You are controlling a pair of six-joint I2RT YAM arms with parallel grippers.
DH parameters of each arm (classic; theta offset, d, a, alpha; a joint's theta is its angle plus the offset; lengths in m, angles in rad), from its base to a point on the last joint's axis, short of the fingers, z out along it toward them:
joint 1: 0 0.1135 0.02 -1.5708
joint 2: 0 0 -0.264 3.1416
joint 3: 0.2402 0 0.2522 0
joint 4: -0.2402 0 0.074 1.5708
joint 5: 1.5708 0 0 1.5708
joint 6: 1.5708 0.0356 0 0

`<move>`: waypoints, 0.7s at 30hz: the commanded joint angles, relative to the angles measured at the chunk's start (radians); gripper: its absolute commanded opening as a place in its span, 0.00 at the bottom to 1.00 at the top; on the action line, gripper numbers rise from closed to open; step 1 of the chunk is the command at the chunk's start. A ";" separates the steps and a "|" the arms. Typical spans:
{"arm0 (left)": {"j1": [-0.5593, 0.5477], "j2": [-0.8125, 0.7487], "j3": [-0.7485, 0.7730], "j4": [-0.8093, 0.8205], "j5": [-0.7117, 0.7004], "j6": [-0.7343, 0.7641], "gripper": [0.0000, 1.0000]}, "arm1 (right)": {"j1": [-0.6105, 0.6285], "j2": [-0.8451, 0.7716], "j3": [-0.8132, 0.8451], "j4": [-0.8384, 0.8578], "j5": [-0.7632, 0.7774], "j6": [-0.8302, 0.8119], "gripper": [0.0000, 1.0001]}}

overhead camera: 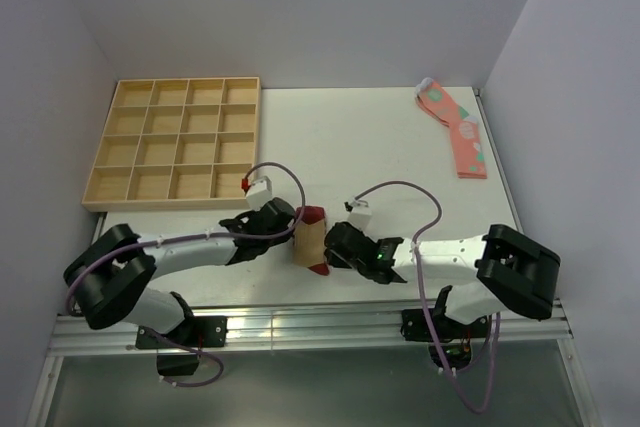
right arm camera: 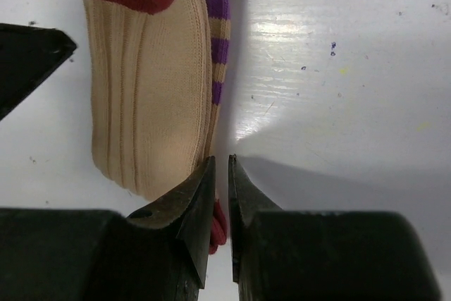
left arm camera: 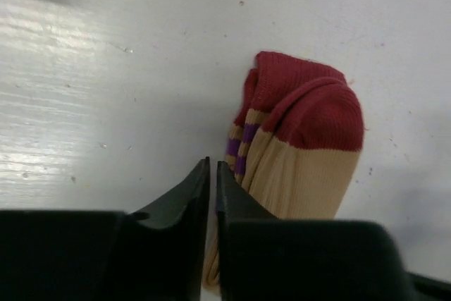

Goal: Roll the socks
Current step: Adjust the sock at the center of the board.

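A rolled tan sock bundle [overhead camera: 308,239] with red ends and purple stripes lies on the white table near the front, between my two grippers. My left gripper [overhead camera: 292,230] sits against its left side, jaws shut with only a thin slit. In the left wrist view the gripper [left arm camera: 213,167] rests at the bundle's [left arm camera: 303,153] striped edge. My right gripper [overhead camera: 331,250] is at the bundle's right side. In the right wrist view the gripper [right arm camera: 220,160] is shut beside the tan roll [right arm camera: 148,89], with a red bit of sock under it. A pink patterned sock pair [overhead camera: 458,132] lies flat at the back right.
A wooden tray [overhead camera: 175,142] with several empty compartments stands at the back left. White walls close the table at the back and both sides. A dark part of the left gripper [right arm camera: 28,54] shows at the left of the right wrist view.
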 commanded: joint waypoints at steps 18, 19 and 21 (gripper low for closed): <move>0.079 -0.017 0.040 0.401 0.490 0.494 0.41 | -0.070 -0.394 -0.351 0.559 -0.209 -0.243 0.27; 0.082 0.015 0.051 0.396 0.499 0.501 0.41 | -0.067 -0.391 -0.360 0.575 -0.215 -0.270 0.28; 0.092 0.055 0.087 0.373 0.501 0.510 0.40 | -0.045 -0.369 -0.339 0.583 -0.206 -0.315 0.30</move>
